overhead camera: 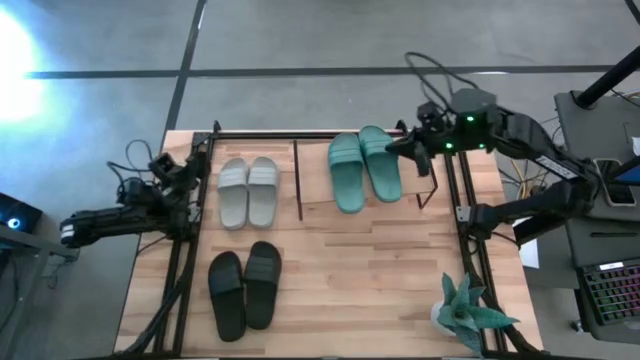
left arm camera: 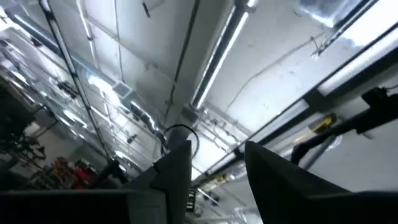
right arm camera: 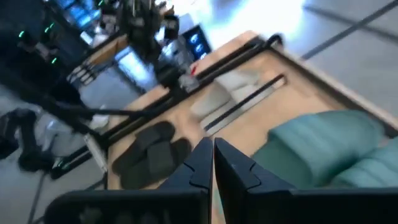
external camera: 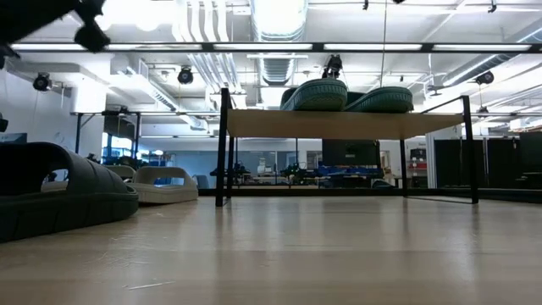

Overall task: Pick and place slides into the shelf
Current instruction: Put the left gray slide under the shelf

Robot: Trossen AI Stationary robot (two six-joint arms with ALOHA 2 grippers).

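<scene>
The teal pair (overhead camera: 362, 168) lies on the shelf's plank top (overhead camera: 318, 198), soles down; in the low view the teal pair (external camera: 347, 95) sits on the plank (external camera: 339, 124). The grey pair (overhead camera: 248, 192) and the black pair (overhead camera: 243, 288) rest flat on the table. My right gripper (overhead camera: 408, 152) hovers at the far right end of the teal slides (right arm camera: 329, 149); its fingers (right arm camera: 211, 158) are shut with nothing between them. My left gripper (overhead camera: 186, 180) is moving at the table's left edge, open (left arm camera: 217, 168), pointing up at the ceiling.
A large black frame runs along the table's left rail (overhead camera: 185, 250), right rail (overhead camera: 465, 250) and far side. A small green plant (overhead camera: 470, 315) stands at the near right corner. Bare wood (overhead camera: 360, 280) lies between the black pair and the plant.
</scene>
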